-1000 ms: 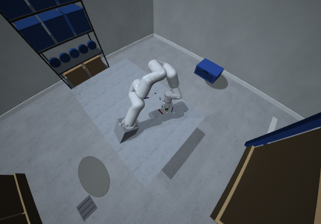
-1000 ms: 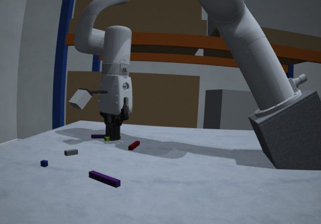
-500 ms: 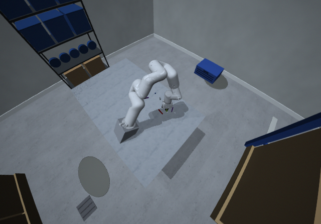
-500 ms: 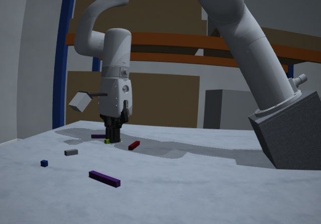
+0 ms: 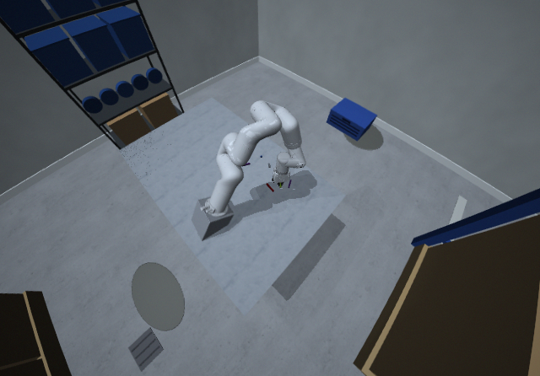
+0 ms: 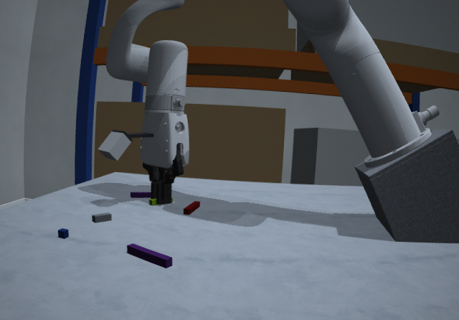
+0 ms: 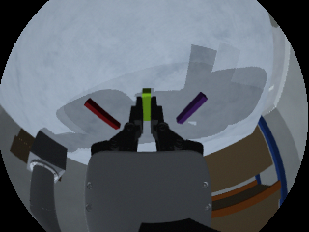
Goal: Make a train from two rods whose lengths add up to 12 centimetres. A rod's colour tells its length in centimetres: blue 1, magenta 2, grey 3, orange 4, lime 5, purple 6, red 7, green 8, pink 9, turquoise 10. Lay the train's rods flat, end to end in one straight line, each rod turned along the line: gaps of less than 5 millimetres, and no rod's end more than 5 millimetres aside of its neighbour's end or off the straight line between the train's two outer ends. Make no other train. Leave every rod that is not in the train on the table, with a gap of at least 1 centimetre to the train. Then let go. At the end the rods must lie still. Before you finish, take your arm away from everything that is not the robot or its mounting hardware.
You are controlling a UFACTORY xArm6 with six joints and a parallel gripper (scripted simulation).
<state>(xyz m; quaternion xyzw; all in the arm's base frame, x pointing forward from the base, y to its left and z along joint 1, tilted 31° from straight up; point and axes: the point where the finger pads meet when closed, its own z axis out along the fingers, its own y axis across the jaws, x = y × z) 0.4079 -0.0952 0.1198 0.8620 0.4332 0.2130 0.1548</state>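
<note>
Altogether, gripper (image 6: 161, 196) clamps one lime rod (image 7: 147, 104); two purple rods (image 6: 149, 255), one red rod (image 6: 191, 207)

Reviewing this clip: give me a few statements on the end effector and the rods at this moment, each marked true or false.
1. The end effector is shut on the lime rod. True.
2. The red rod touches the lime rod. False: they lie apart.
3. Two purple rods are on the table, one near the exterior camera and one beside the end effector. True.
4. The blue cube is stacked on the grey rod. False: both lie apart on the table.
</note>
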